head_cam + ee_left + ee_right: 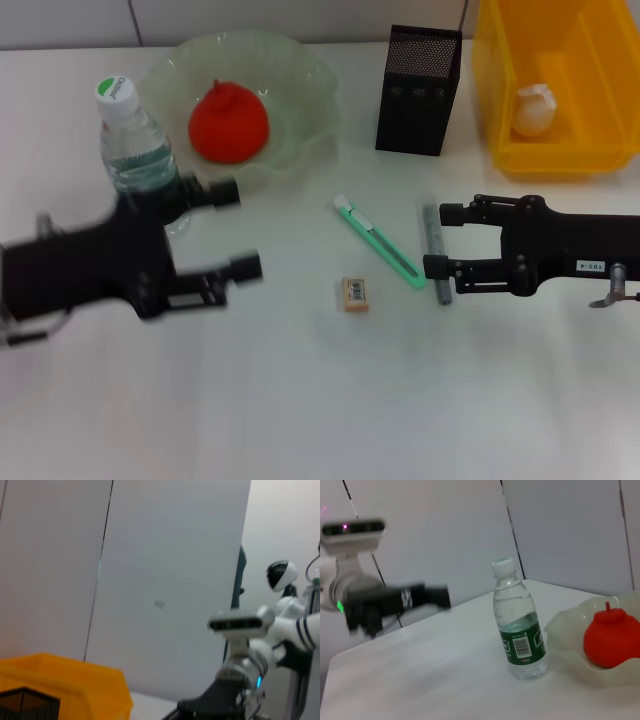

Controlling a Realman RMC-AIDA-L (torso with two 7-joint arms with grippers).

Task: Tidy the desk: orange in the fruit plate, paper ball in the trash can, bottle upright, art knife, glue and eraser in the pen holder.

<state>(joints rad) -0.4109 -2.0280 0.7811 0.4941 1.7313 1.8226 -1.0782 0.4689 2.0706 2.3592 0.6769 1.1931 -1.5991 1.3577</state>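
With glue (436, 252) lying below its spread fingers, right claw (440, 240) open, empty, held above the desk; left claw (232, 230) open, empty beside upright bottle (135, 140).

Bright, even, soft-shadowed light; motion blur on the left gripper (235, 230); faint desk (300, 400) glare.

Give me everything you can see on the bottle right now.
The bottle is small, clear plastic, with a white cap, a green label with a barcode, and water inside. It stands upright on the desk, just left of the fruit plate, seemingly not touching it. The left gripper, jaws open, moves above the desk beside it, not gripping it.
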